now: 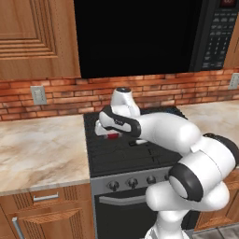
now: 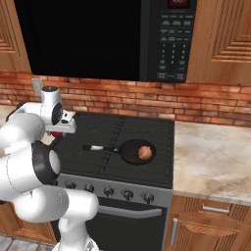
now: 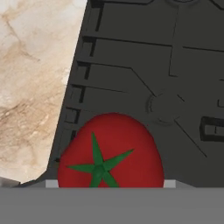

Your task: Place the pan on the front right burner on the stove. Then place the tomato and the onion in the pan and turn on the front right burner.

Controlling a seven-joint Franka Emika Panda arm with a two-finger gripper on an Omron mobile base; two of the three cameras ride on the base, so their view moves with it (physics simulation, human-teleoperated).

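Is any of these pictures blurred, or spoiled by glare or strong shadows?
Hand view: sharp, evenly lit; the tomato fills the bottom, close to the lens, with no glare. Right base view: soft, flat light; the onion in the pan reads clearly. Left base view: slightly coarse, and the arm covers much of the stove.

A home kitchen: stove [image 2: 117, 142] under a microwave [image 2: 162, 39], brick backsplash [image 2: 206, 105], marble counter [image 1: 37, 149], wooden cabinets [image 1: 35, 37].
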